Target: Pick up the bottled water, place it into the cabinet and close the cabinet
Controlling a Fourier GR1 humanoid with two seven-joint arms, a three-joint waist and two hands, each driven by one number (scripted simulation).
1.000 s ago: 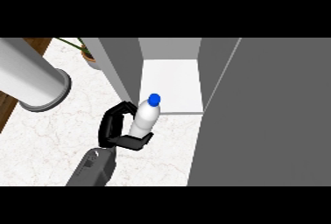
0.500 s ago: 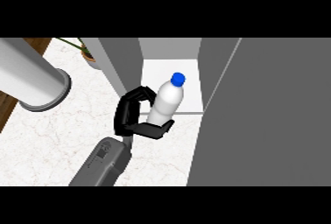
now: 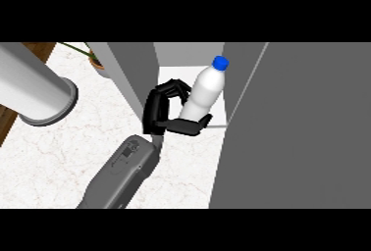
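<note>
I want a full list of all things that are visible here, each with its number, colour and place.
bottle: one, white with blue cap, tilted, held at the cabinet's opening
cabinet: one, grey walls and white floor inside, top centre
panel: one, grey, fills the right side; probably the cabinet's open door
counter: one, white marble, left and centre
plant: one, green leaves in a brownish pot, on the counter to the left of the cabinet
cylinder: one, light grey, large, upper left; I cannot tell what it is
strip: brown, along the counter's left edge
forearm: one, grey, coming up from the lower edge
left hand: one, black, curled round the bottle
</note>
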